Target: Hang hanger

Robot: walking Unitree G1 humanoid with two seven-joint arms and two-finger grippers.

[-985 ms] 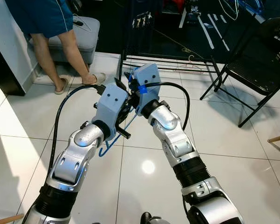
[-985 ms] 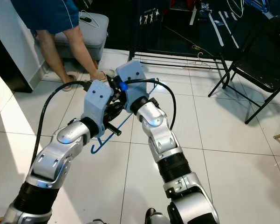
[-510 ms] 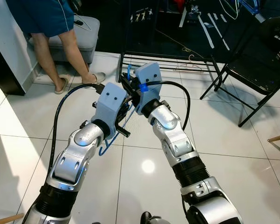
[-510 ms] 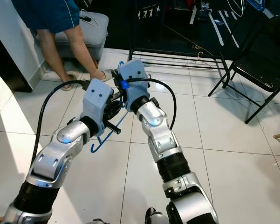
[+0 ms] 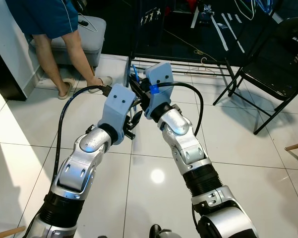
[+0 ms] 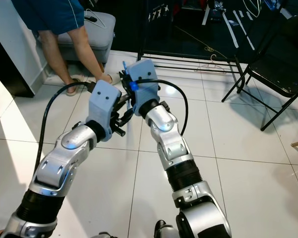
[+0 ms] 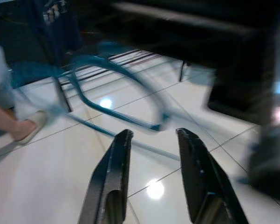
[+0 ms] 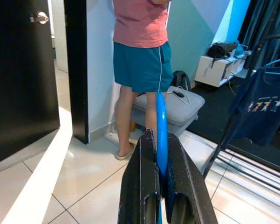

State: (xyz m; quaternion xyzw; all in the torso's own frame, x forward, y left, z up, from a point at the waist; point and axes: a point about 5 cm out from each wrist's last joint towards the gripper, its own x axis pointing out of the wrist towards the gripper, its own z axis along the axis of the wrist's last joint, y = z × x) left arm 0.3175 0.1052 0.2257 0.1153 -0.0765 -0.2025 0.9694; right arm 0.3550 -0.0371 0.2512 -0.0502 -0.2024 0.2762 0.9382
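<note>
- Premises: a room in a home, partly used for clothes storage.
- White glossy floor tiles throughout.
- Grey padded seat against the wall, a person in shorts and slippers beside it.
- Black garment rack carrying a dark blue shirt.
- Black folding chair nearby.
- Dark door with metal knob.

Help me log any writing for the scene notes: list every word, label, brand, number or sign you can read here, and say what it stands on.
Nothing can be read as text.
Dark blue shirt hanging on the rack: a row of small light figures with a line of lettering above them, too small and blurred to read.
Right claw, shut on the blue hanger: no marking.
Left claw, open: no marking.
</note>
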